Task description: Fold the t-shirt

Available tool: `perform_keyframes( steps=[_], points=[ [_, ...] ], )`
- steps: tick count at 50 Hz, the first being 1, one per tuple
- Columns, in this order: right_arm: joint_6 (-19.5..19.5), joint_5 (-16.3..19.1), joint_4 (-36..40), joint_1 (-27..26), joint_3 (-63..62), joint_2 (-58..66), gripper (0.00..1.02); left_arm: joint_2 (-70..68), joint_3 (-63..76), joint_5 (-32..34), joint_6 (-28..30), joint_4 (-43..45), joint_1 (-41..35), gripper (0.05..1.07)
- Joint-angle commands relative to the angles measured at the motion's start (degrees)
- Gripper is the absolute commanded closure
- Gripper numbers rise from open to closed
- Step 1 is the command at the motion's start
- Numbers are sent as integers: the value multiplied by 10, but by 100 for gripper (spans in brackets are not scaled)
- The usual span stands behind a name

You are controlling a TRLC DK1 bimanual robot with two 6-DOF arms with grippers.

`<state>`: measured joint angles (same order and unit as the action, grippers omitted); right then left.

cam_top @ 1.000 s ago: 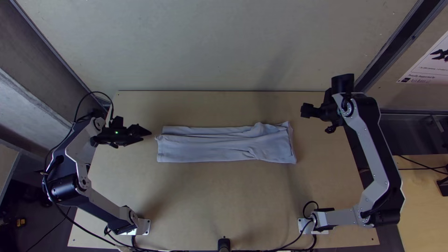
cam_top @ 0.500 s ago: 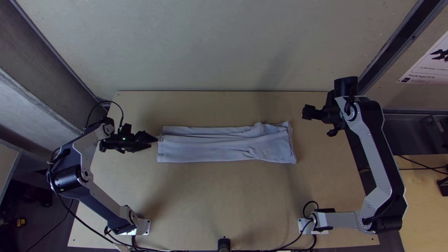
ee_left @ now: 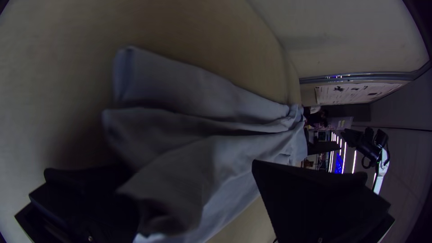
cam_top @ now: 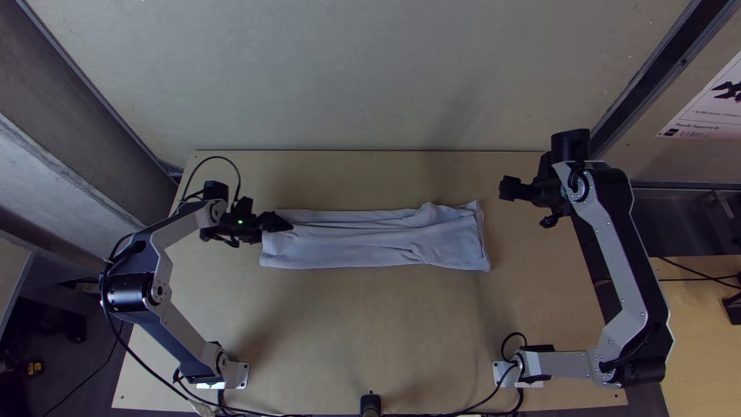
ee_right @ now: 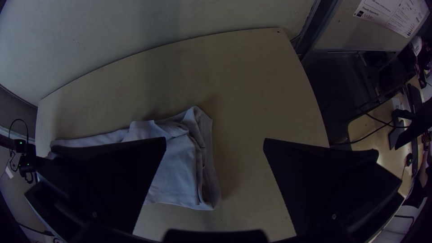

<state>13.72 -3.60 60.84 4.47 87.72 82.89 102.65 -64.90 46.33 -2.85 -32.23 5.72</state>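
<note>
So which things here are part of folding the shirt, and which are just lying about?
Part of the job:
pale blue-grey cloth t-shirt
left black gripper
right black gripper

Just lying about:
white printed paper sheet
thin black cables at right

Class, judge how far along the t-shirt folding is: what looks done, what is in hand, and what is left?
Done, it seems: the t-shirt lies in a long, narrow strip, its layers running lengthwise. In hand: the left claw is at one end, open, with cloth between its fingers but not clamped. Left: probably folding the strip's length, as it lies stretched out; the right claw is open, off the cloth.
</note>
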Motion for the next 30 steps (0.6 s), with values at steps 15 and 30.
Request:
perform_keyframes(
  steps=[15,30],
  points=[
    [3,3,0,-10,-17,-23,3,10,29,-132,-87,67,-139,10],
    [6,3,-2,-11,-38,-30,3,19,25,-256,-105,68,-200,105]
  ],
)
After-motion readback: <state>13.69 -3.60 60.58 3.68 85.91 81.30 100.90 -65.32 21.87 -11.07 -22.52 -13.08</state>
